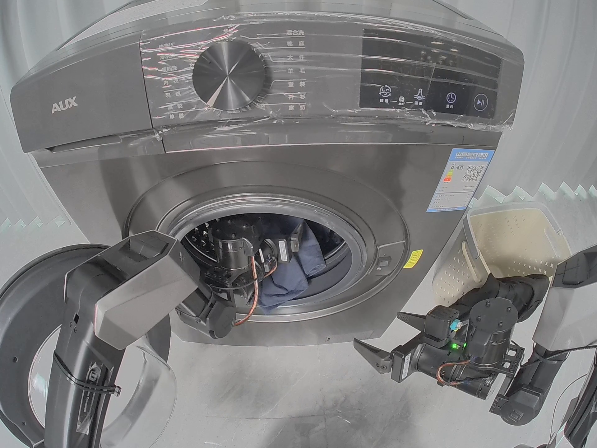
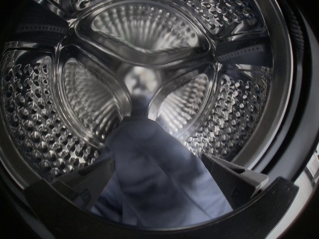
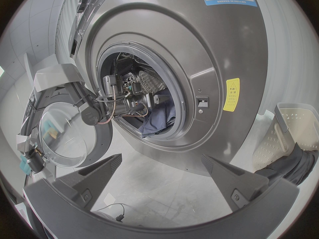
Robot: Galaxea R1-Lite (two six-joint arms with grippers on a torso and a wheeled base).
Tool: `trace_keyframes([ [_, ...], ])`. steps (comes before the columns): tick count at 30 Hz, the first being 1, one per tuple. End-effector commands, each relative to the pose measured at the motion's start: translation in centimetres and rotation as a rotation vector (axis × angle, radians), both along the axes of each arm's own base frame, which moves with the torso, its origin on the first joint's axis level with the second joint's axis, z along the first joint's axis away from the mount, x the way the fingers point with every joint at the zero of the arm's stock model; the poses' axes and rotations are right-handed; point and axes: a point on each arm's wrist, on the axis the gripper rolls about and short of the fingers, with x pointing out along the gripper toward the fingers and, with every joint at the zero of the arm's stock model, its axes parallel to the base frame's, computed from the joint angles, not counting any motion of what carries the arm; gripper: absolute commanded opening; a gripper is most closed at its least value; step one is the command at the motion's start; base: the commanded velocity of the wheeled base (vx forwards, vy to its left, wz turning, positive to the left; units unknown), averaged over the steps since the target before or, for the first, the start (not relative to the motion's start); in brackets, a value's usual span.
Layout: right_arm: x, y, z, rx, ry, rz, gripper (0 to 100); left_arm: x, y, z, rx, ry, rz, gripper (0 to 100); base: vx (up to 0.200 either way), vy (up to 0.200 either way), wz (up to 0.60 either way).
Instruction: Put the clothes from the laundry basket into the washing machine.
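A blue garment (image 1: 292, 275) lies in the mouth of the washing machine (image 1: 267, 157), draped over the lower rim of the drum (image 2: 143, 34). My left gripper (image 1: 289, 244) is inside the opening, open, with the blue garment (image 2: 159, 170) lying between and below its fingers (image 2: 232, 173). My right gripper (image 1: 380, 334) hangs open and empty low in front of the machine's right side. The cream laundry basket (image 1: 510, 244) leans on the floor at the right, with a dark garment (image 1: 516, 290) spilling over its front edge.
The round glass door (image 1: 25, 318) stands swung open at the left, beside my left arm. Bare grey floor (image 3: 159, 190) spreads in front of the machine. In the right wrist view the basket (image 3: 292, 130) and dark garment (image 3: 295, 163) sit close to my right gripper (image 3: 162, 170).
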Motion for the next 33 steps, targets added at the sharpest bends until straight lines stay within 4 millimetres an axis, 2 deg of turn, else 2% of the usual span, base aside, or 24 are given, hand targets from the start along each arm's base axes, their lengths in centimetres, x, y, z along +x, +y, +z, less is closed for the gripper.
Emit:
trace_keyframes([
  [1, 0.0, 0.0, 0.0, -0.001, 0.001, 0.001, 100, -3.1, -0.4, 0.3, 0.046, 0.085, -0.062, 100, 0.0, 0.0, 0.0],
  [6, -0.1, 0.0, 0.0, -0.001, 0.001, 0.002, 100, -4.6, -0.9, -1.6, 0.087, 0.152, -0.107, 100, 0.0, 0.0, 0.0],
  [10, 0.0, 0.0, -0.1, -0.002, 0.002, 0.001, 100, -4.6, -1.1, -2.6, 0.097, 0.171, -0.111, 100, 0.0, 0.0, 0.0],
  [11, 0.0, 0.0, 0.0, -0.001, 0.001, 0.001, 100, -4.2, -1.2, -4.0, 0.108, 0.188, -0.11, 100, 0.0, 0.0, 0.0],
  [13, 0.0, 0.0, 0.0, 0.0, 0.0, 0.001, 100, -3.6, -1.2, -4.4, 0.105, 0.185, -0.104, 100, 0.0, 0.0, 0.0],
  [14, 0.0, 0.0, 0.0, 0.0, 0.0, 0.001, 100, -3.4, -1.2, -4.8, 0.106, 0.187, -0.101, 0, 0.0, 0.0, 0.0],
  [21, 0.0, 0.0, 0.0, -0.001, 0.001, 0.001, 100, -2.8, -0.9, -5.2, 0.111, 0.186, -0.091, 0, 0.0, 0.0, 0.0],
  [28, 0.0, 0.1, 0.0, 0.0, 0.0, 0.002, 100, -1.5, -1.4, -3.3, 0.057, 0.111, -0.085, 0, 0.0, 0.0, 0.0],
  [33, 0.0, 0.0, 0.0, 0.001, -0.001, 0.001, 100, 0.2, -1.0, -1.8, 0.012, 0.046, -0.047, 0, 0.0, 0.0, 0.0],
])
